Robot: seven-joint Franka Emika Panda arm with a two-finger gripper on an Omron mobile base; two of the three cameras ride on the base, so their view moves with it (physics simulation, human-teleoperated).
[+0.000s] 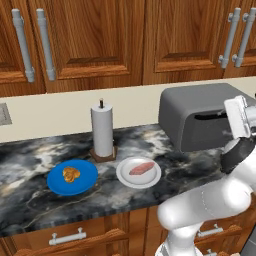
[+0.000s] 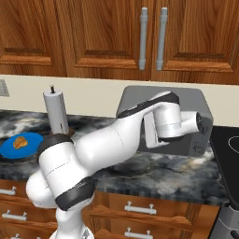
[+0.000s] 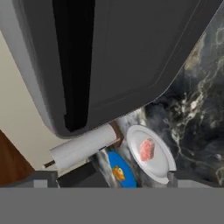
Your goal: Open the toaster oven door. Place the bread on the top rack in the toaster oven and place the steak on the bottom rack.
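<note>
In the left base view, the toaster oven [image 1: 200,117] stood at the right on the dark marbled counter [image 1: 30,165], and its right part was hidden behind the robot's hand and cut off by the frame edge. Its door [image 1: 212,131] was closed, so both racks were out of sight. The gripper's fingertips could not be made out here. The bread [image 1: 71,174] lay on a blue plate [image 1: 86,181] at the left, and the steak [image 1: 142,167] lay on a white plate [image 1: 127,176] just beside it. A paper-towel roll [image 1: 102,131] stood behind the two plates. Wooden cabinets [image 1: 100,35] hung above a cream wall.

In the right base view, the arm covered the middle of the toaster oven [image 2: 196,105], the door and the white plate. The bread [image 2: 20,142] on the blue plate [image 2: 9,150] showed at the left edge. A dark stove corner [image 2: 226,144] showed at the right.

In the hand view, the door [image 3: 131,57] with its dark slot was very near the camera. The gripper [image 3: 112,177] had its two fingertips [image 3: 43,178] spread wide apart at the bottom edge and held nothing. Beyond them were the steak [image 3: 147,150] on its plate [image 3: 162,168], the bread [image 3: 118,173], and the roll [image 3: 83,148].
</note>
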